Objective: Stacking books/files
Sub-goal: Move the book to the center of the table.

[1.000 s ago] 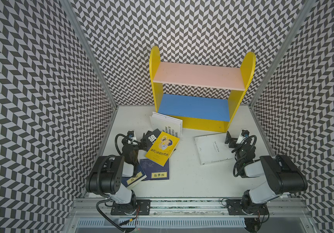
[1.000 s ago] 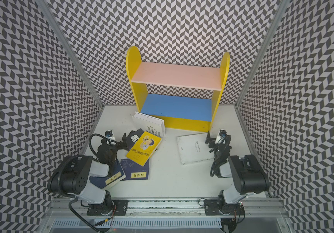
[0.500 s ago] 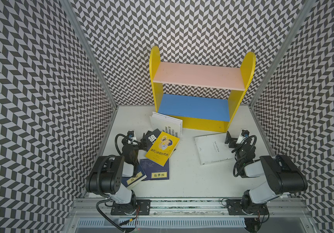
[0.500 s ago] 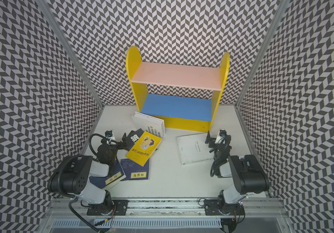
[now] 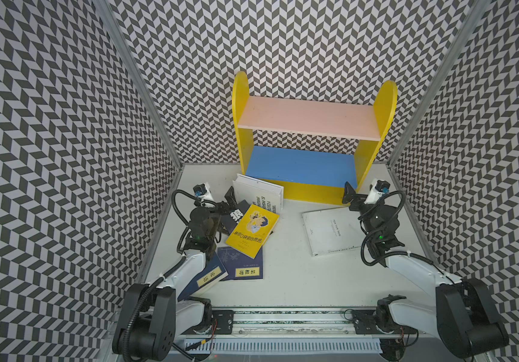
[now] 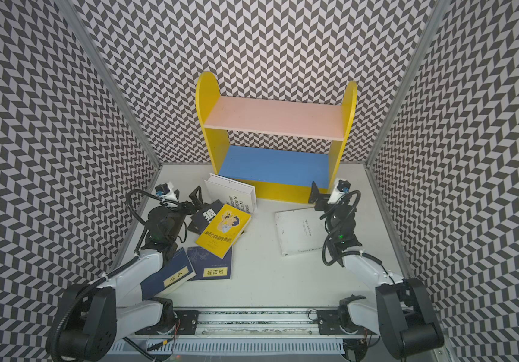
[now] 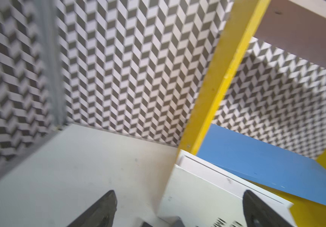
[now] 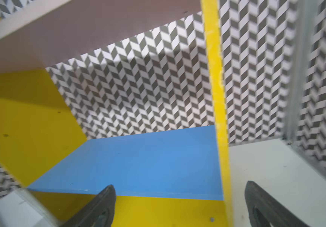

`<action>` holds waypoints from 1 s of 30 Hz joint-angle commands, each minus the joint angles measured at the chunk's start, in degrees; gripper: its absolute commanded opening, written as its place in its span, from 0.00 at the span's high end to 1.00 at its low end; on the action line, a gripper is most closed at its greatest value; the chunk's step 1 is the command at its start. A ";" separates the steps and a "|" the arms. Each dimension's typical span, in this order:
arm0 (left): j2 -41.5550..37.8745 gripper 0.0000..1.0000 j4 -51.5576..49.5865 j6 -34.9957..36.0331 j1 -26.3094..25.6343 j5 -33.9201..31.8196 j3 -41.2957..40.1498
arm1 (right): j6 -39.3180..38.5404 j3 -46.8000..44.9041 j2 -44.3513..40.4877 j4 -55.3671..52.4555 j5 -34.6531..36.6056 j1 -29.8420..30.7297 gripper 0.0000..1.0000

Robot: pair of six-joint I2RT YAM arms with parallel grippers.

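left hand [image 5: 227, 200], right hand [image 5: 350, 193] are held wide open, empty | yellow book [image 5: 252, 230] at 9 o'clock is judged stiff, light, slick | best taken by overhanging edge

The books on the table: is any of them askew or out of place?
Yes. The yellow book lies crooked across a black book and a navy book. A second navy book is partly under the left arm. A white book seems to rest slanted against the shelf. None is stacked squarely.
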 commanded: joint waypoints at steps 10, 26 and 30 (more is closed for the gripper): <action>-10.58 0.00 -13.09 -23.33 -19.18 11.69 0.34 | 22.69 -2.24 -3.31 -11.16 -27.10 14.23 0.01; 1.34 0.00 -12.49 -16.52 -25.03 21.88 4.72 | 18.57 4.25 3.50 -31.80 -9.01 -2.91 0.00; 9.52 0.05 -12.96 -12.45 -30.50 21.07 8.84 | 16.97 2.62 3.15 -33.40 -1.15 -8.04 0.01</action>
